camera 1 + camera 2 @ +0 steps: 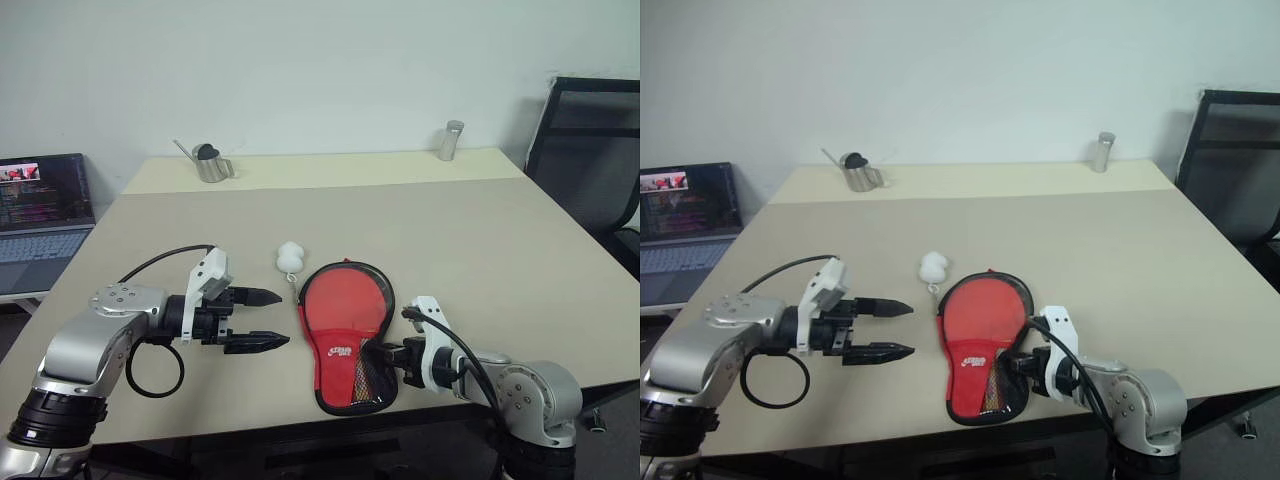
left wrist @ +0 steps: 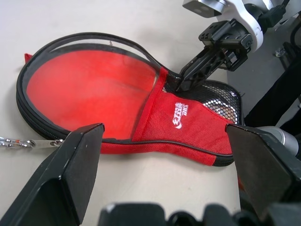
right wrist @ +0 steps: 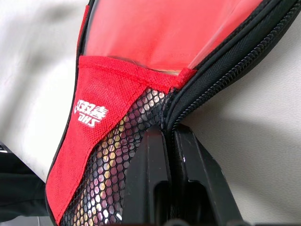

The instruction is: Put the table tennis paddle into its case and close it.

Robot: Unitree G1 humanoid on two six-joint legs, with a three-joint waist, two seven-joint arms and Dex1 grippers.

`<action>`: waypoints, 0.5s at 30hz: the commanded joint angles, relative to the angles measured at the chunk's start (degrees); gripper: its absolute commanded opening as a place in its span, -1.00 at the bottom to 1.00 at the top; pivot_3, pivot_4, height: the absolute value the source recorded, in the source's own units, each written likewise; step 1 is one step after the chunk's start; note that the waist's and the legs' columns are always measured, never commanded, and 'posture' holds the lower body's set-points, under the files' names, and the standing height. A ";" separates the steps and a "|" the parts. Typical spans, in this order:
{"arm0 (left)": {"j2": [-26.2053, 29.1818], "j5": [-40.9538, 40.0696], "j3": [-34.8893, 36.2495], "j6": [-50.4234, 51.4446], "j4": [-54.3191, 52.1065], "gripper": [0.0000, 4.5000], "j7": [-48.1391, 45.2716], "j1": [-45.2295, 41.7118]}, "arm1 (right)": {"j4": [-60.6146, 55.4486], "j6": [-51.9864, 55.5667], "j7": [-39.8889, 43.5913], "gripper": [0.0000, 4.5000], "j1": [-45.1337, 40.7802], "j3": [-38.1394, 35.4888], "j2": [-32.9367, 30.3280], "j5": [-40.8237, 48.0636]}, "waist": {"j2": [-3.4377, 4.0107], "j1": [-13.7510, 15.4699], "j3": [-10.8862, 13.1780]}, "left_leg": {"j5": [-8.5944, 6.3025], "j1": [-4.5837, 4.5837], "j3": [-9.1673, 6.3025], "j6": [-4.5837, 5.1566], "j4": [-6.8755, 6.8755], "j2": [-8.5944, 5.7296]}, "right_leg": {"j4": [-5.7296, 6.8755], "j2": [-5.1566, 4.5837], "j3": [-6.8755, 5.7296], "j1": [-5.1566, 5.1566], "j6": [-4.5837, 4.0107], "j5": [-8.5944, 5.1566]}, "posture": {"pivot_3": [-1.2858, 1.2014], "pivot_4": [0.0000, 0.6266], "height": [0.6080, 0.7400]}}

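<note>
The case (image 1: 338, 352) lies flat on the table (image 1: 480, 250), red side with white logo and black mesh pocket facing up. Its round end is unzipped, and the red face of the table tennis paddle (image 1: 345, 298) shows inside it; the handle is hidden under the red fabric. My right gripper (image 1: 376, 352) is shut on the case's zip edge beside the mesh pocket (image 3: 117, 155), at the narrow end. My left gripper (image 1: 283, 318) hangs open just left of the case, fingers pointing toward it, nothing between them. In the left wrist view the open zip rim (image 2: 113, 40) stands up over the paddle face (image 2: 89, 89).
A white fluffy charm (image 1: 290, 258) on a short chain lies just beyond the case's round end. A small metal watering can (image 1: 210, 163) and a metal cylinder (image 1: 451, 141) stand at the far edge. A laptop (image 1: 40, 215) sits off to the left, a black chair (image 1: 590, 150) to the right.
</note>
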 commanded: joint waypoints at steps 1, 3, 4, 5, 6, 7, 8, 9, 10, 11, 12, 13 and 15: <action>0.56 -0.35 0.68 -0.84 -0.82 1.00 0.23 -0.65 | 0.48 0.77 -0.66 -0.99 -0.69 0.15 -1.09 0.02 | 0.00 0.01 0.00 | 0.00 0.00 0.00 0.00 0.00 0.00 | 0.00 0.00 0.00 0.00 0.00 0.00 | 0.03 -0.52 1.00; 0.66 -0.60 0.96 -0.75 -1.33 1.00 0.37 -0.11 | 0.30 0.79 -0.66 -0.88 -0.93 -0.22 -1.47 0.56 | 0.00 0.00 0.00 | 0.00 0.00 0.00 0.00 0.00 0.00 | 0.00 0.00 0.00 0.00 0.00 0.00 | 0.03 -0.52 1.00; 0.71 -0.70 1.12 -0.75 -1.53 1.00 0.47 0.20 | -0.04 0.80 -0.71 -0.76 -0.93 -0.27 -1.71 0.92 | 0.00 0.00 0.00 | 0.00 0.00 0.00 0.00 0.00 0.00 | 0.00 0.00 0.00 0.00 -0.01 0.00 | 0.03 -0.52 1.00; 0.73 -0.70 1.24 -0.83 -1.64 1.00 0.65 0.45 | -0.48 0.80 -0.77 -0.67 -0.82 -0.28 -1.94 1.34 | 0.00 0.00 0.00 | 0.00 0.00 -0.01 0.00 0.00 0.00 | 0.00 0.00 0.00 0.00 -0.01 0.00 | 0.03 -0.52 1.00; 0.73 -0.64 1.34 -0.95 -1.73 1.00 0.86 0.67 | -1.01 0.80 -0.82 -0.51 -0.65 -0.25 -2.18 1.80 | 0.00 0.00 0.00 | 0.00 -0.01 -0.01 0.00 0.00 0.00 | 0.00 0.00 0.00 0.00 -0.01 -0.01 | 0.03 -0.52 1.00; 0.72 -0.67 1.45 -0.97 -1.83 1.00 1.04 0.87 | -1.68 0.80 -0.90 -0.37 -0.44 -0.15 -2.47 2.31 | 0.00 0.00 0.00 | 0.00 -0.01 0.00 0.00 0.00 0.00 | 0.00 0.00 0.00 0.00 -0.01 -0.01 | 0.03 -0.52 1.00; 0.74 -0.85 1.74 -0.92 -2.13 1.00 1.19 1.33 | -2.94 0.80 -1.04 -0.23 -0.08 -0.07 -2.80 3.22 | 0.00 0.00 0.00 | 0.00 -0.01 -0.01 0.00 0.00 0.02 | 0.00 0.00 -0.01 -0.01 -0.03 -0.02 | 0.03 -0.52 1.00; 0.74 -0.99 1.90 -0.87 -2.34 1.00 1.30 1.62 | -3.75 0.80 -1.22 -0.08 0.14 -0.07 -3.08 3.99 | 0.00 0.00 0.00 | 0.00 -0.01 -0.02 0.00 -0.01 0.02 | 0.00 0.00 -0.01 -0.01 -0.04 -0.03 | 0.03 -0.52 1.00; 0.78 -1.20 2.15 -0.84 -2.71 1.00 1.32 2.24 | -5.12 0.80 -1.00 0.06 0.28 0.30 -4.14 5.18 | 0.00 0.00 0.00 | 0.00 -0.01 -0.04 -0.01 -0.02 0.02 | -0.01 -0.01 -0.02 -0.01 -0.12 -0.07 | 0.03 -0.52 1.00; 0.79 -1.32 2.26 -0.82 -2.95 1.00 1.35 2.63 | -5.95 0.80 -0.85 0.20 0.34 0.52 -4.96 6.06 | 0.01 0.00 0.00 | 0.00 -0.02 -0.04 -0.01 -0.02 0.02 | -0.01 -0.02 -0.02 -0.01 -0.17 -0.10 | 0.03 -0.52 1.00; 0.92 -1.46 2.32 -0.81 -3.30 1.00 1.18 3.23 | -6.92 0.80 -0.15 0.35 -0.04 0.31 -6.10 7.60 | 0.00 0.00 0.00 | -0.01 -0.03 -0.03 -0.01 -0.02 0.02 | -0.01 -0.02 -0.01 -0.02 -0.20 -0.12 | 0.03 -0.52 1.00; 0.95 -1.63 2.45 -0.75 -3.53 1.00 1.16 3.70 | -7.88 0.80 0.81 0.52 -0.97 -0.14 -7.47 8.99 | 0.00 0.00 0.00 | -0.01 -0.03 -0.03 -0.01 -0.02 0.02 | -0.02 -0.02 0.00 -0.03 -0.20 -0.12 | 0.03 -0.52 1.00; 0.70 -1.75 2.65 -0.62 -3.60 1.00 1.64 3.99 | -8.56 0.80 2.46 0.81 -2.75 -1.43 -9.82 11.84 | 0.01 0.01 0.01 | -0.01 -0.04 -0.04 -0.02 -0.02 0.02 | -0.02 -0.03 -0.01 -0.03 -0.21 -0.13 | 0.03 -0.52 1.00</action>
